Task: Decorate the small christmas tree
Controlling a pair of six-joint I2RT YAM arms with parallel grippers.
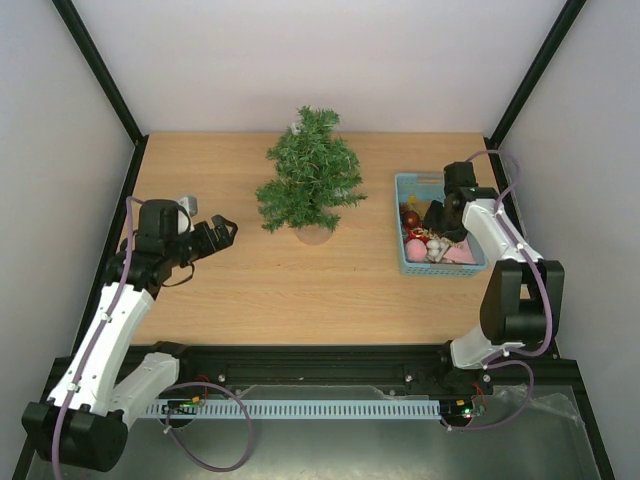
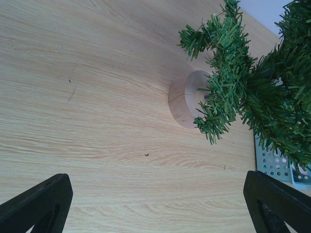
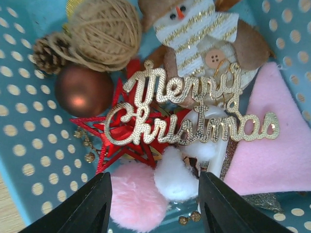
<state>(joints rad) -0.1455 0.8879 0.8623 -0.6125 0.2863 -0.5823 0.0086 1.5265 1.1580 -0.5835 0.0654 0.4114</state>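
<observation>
Hovering our right gripper (image 3: 155,182) inside the light-blue basket (image 3: 24,121) of overlapping ornaments (image 3: 184,121).
Left gripper (image 2: 155,182) gapes empty near the small christmas tree (image 1: 310,180), mid-table; whether right jaws pinch the pompoms (image 3: 175,180), we cannot tell.

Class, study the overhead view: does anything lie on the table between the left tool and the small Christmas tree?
Nothing visible does: only bare table separates the left tool from the tree. The basket sits on the tree's other side.
</observation>
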